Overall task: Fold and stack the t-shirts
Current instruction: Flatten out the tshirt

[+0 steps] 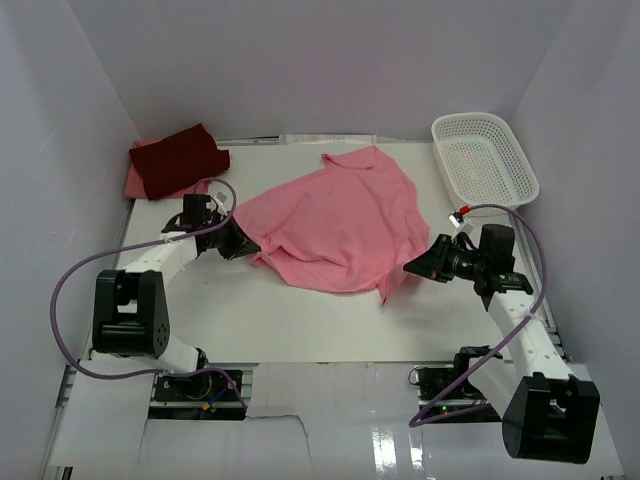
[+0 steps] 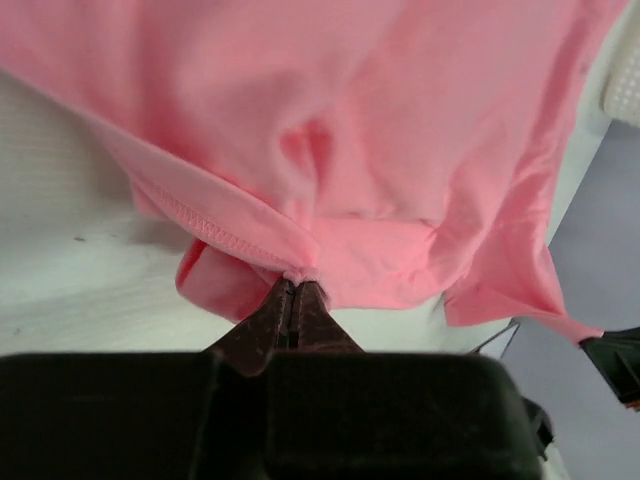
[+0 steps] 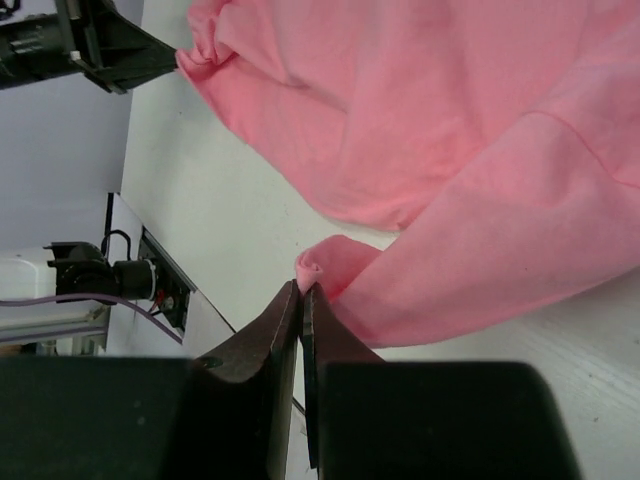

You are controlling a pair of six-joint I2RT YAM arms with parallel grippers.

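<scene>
A light pink t-shirt [image 1: 335, 222] lies rumpled across the middle of the white table, held up along its near side. My left gripper [image 1: 243, 245] is shut on its left edge; the left wrist view shows the hem [image 2: 300, 272] pinched between closed jaws. My right gripper [image 1: 412, 265] is shut on the shirt's right corner, where a small roll of cloth [image 3: 318, 270] sits in the jaws. At the far left corner a dark maroon t-shirt [image 1: 180, 156] lies folded on top of a salmon pink one [image 1: 140, 184].
A white mesh basket [image 1: 483, 157] stands at the far right corner. White walls close in the table on three sides. Purple cables loop beside both arms. The bare table surface [image 1: 300, 320] runs along the near side.
</scene>
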